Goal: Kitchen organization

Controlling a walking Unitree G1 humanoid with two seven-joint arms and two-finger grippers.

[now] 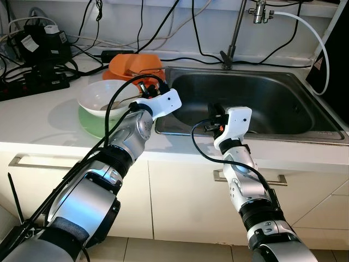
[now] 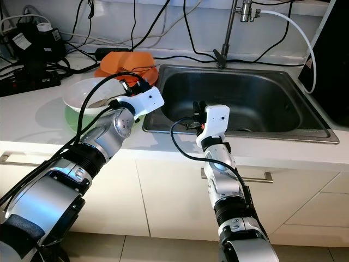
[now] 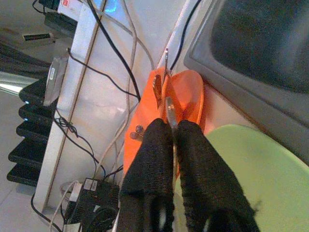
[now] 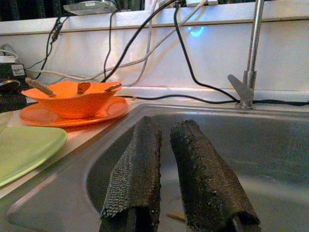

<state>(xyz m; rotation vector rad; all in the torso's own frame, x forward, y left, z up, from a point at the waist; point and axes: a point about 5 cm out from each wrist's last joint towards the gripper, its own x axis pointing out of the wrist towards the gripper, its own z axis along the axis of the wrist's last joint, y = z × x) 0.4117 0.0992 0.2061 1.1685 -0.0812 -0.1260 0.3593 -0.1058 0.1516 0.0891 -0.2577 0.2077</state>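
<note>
Left gripper [image 3: 173, 126]: pinching a utensil [image 3: 170, 110] above the green plate [image 3: 246, 169], near the orange bowl [image 1: 135, 64]. Right gripper [image 4: 166, 133]: fingers slightly parted, over the sink [image 1: 283, 103].

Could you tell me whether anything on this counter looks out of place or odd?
Yes: loose black cables trail across the counter behind the orange bowl and close to the sink, an odd place for wiring. The left end effector is shut on a utensil.
</note>
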